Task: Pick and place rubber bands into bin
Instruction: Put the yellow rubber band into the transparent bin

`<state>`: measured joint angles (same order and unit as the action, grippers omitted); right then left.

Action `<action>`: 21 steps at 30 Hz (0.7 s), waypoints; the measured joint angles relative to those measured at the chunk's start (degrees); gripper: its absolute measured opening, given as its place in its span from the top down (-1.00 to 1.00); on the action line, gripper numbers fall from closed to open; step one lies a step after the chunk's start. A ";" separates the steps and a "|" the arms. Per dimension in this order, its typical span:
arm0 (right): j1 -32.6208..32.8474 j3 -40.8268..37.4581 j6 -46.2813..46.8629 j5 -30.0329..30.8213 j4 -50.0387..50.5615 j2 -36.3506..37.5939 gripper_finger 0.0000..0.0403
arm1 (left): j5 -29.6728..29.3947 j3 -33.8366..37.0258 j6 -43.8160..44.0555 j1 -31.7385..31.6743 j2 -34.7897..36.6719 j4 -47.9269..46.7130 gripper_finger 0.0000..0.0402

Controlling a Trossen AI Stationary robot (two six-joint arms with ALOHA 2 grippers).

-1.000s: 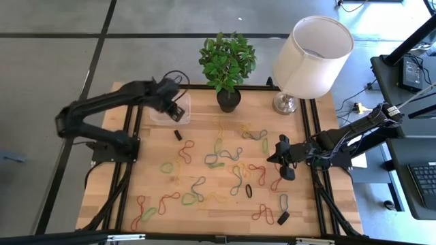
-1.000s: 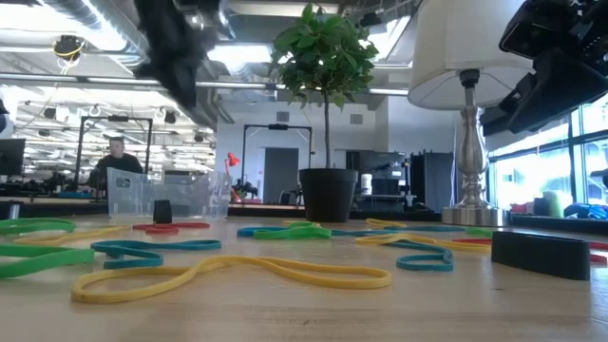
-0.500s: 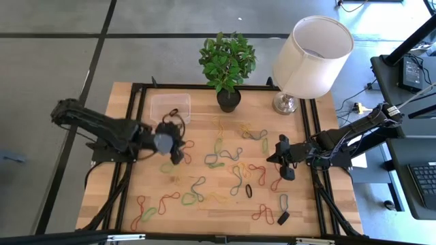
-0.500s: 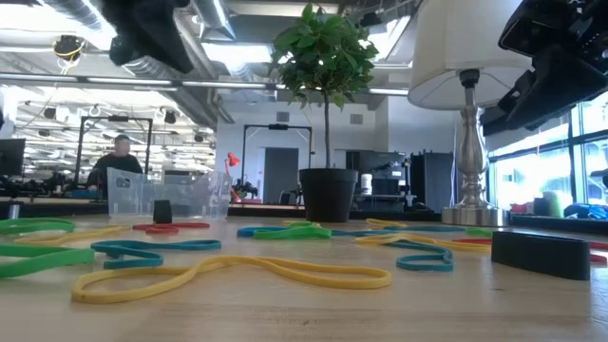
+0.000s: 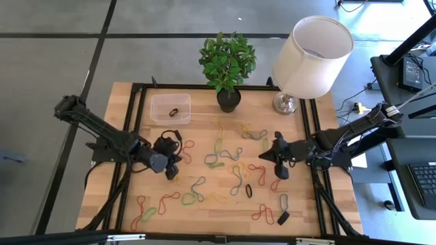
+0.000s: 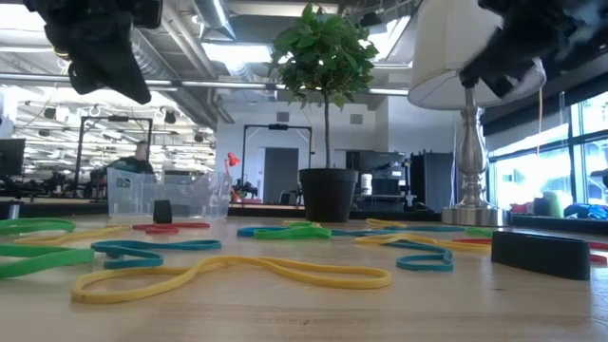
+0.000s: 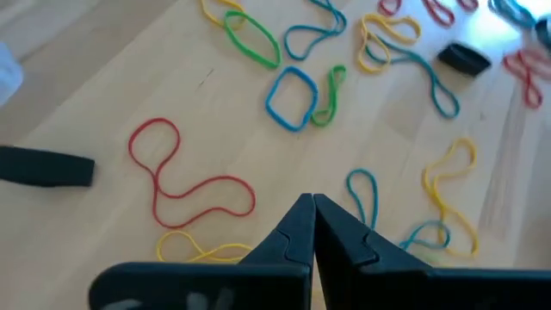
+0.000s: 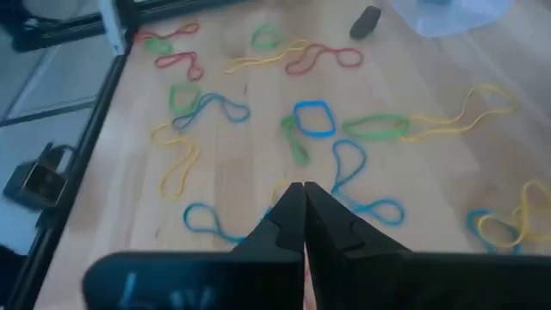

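Note:
Many rubber bands (image 5: 218, 162) in several colours lie loose on the wooden table. The clear bin (image 5: 170, 109) stands at the far left with a black band (image 5: 175, 113) lying in it. My left gripper (image 5: 170, 170) hovers shut and empty above the bands left of centre; in its wrist view the tips (image 7: 312, 205) stand over bare wood between a red band (image 7: 185, 185) and a blue one. My right gripper (image 5: 275, 163) is shut above the bands at the right, tips (image 8: 301, 189) over a blue band (image 8: 349, 185). A thin orange cord hangs behind it, by the lamp. My right gripper has nothing pinched at its shut tips, coming slanting down from the table's right.
A potted plant (image 5: 229, 99) and a lamp (image 5: 289, 102) stand along the far edge. Small black blocks lie near the bin (image 5: 177, 135) and at the near right (image 5: 283, 218). Black frame rails (image 5: 135, 136) run along the table's sides.
My left gripper has swung from above the bin toward the table's near edge and come down, turning as it went; it now hangs over the bands left of centre. My right gripper has risen a little and tipped up, and an orange cord now shows behind it.

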<state>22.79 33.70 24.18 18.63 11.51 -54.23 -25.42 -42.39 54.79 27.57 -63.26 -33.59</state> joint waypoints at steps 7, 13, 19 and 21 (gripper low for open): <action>-2.98 21.39 7.44 0.43 19.54 -19.29 0.99 | 0.23 0.04 -8.16 0.16 1.74 -0.54 0.99; -7.70 36.38 23.75 -4.44 38.25 -34.79 0.97 | 1.33 0.04 -14.89 0.09 4.72 -1.58 0.99; -9.01 40.34 31.46 -13.26 41.60 -45.90 0.77 | 1.36 0.04 -18.94 0.09 9.06 -4.50 0.99; -8.99 40.09 34.78 -15.56 41.80 -48.57 0.70 | 1.35 0.04 -19.29 0.09 10.57 -4.97 0.99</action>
<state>13.80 73.79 58.96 3.07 53.32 -102.81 -24.08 -42.35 35.50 27.66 -52.70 -38.55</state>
